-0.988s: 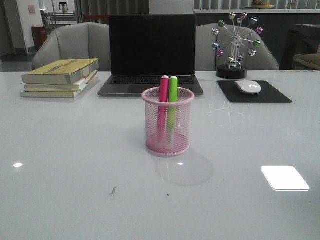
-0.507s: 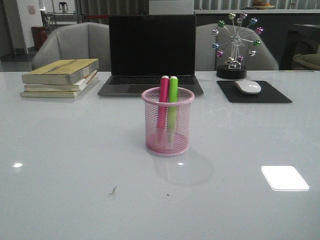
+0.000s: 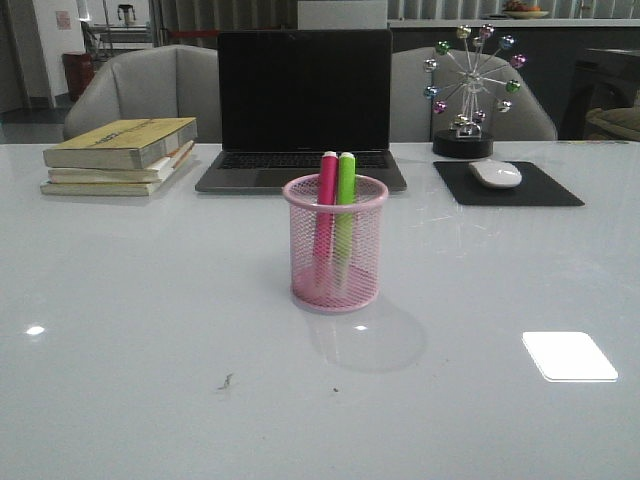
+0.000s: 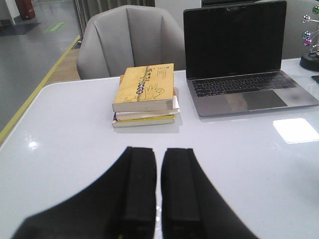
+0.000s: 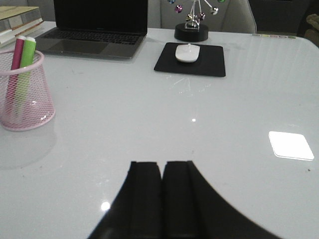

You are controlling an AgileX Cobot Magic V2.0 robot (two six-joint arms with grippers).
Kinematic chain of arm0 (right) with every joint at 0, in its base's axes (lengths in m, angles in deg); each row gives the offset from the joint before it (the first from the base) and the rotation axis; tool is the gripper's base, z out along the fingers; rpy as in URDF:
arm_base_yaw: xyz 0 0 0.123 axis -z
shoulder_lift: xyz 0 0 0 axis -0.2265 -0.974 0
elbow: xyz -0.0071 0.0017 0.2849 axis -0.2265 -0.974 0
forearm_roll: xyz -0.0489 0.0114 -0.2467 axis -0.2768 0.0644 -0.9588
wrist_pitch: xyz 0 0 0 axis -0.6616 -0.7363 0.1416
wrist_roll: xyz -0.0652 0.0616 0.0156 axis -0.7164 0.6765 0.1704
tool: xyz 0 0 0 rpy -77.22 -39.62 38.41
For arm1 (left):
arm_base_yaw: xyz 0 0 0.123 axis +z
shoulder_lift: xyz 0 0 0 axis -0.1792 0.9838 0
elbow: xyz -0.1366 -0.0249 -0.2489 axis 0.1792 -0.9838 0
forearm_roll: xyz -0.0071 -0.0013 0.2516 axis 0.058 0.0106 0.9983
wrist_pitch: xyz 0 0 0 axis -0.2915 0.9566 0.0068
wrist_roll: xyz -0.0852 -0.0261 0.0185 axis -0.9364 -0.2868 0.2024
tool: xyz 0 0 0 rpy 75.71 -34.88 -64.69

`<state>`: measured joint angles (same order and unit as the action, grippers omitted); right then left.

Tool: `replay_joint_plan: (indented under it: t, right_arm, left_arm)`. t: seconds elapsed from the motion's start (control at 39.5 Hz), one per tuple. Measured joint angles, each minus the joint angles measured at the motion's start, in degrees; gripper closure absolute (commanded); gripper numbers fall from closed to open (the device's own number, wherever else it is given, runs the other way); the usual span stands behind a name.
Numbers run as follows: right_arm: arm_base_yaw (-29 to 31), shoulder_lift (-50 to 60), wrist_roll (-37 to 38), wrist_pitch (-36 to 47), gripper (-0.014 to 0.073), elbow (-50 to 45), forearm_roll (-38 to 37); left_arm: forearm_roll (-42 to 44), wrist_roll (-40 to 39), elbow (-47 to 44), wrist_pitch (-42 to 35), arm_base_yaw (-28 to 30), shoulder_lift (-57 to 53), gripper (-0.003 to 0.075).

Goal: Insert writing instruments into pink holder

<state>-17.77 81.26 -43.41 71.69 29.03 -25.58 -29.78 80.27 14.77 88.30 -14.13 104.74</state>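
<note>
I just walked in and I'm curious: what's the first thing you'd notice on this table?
The pink holder in the middle of the table catches the eye first, with a pink marker and a green marker standing side by side in it. Behind it sits a dark, open laptop, and to the right a little wheel of shiny colored balls.

The front camera looked level across the tabletop (image 3: 150, 300) toward the far laptop (image 3: 303, 105), close to the pink holder (image 3: 335, 243). The left wrist camera sat high, facing the far-left books (image 4: 144, 94) and sharing the laptop (image 4: 244, 55). The right wrist camera faced far, sharing the holder (image 5: 22, 92) and mouse (image 5: 188, 52).
</note>
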Motion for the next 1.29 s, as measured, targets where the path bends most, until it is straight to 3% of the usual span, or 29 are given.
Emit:
replay_joint_plan:
  t: [0.79,0.86,0.89,1.29]
  right_arm:
    - [0.0,0.0,0.0,-0.9,0.0536,0.0,0.0]
    - [0.0,0.0,0.0,-1.0,0.0536,0.0,0.0]
    - [0.0,0.0,0.0,-1.0,0.0536,0.0,0.0]
    - [0.0,0.0,0.0,-1.0,0.0536,0.0,0.0]
  left_arm:
    - [0.0,0.0,0.0,0.0,0.0,0.1,0.057]
    - [0.0,0.0,0.0,0.0,0.1,-0.2,0.0603]
    - [0.0,0.0,0.0,0.1,0.2,-0.5,0.0629]
    - [0.0,0.0,-1.5,0.3,0.4,-10.5,0.0629]
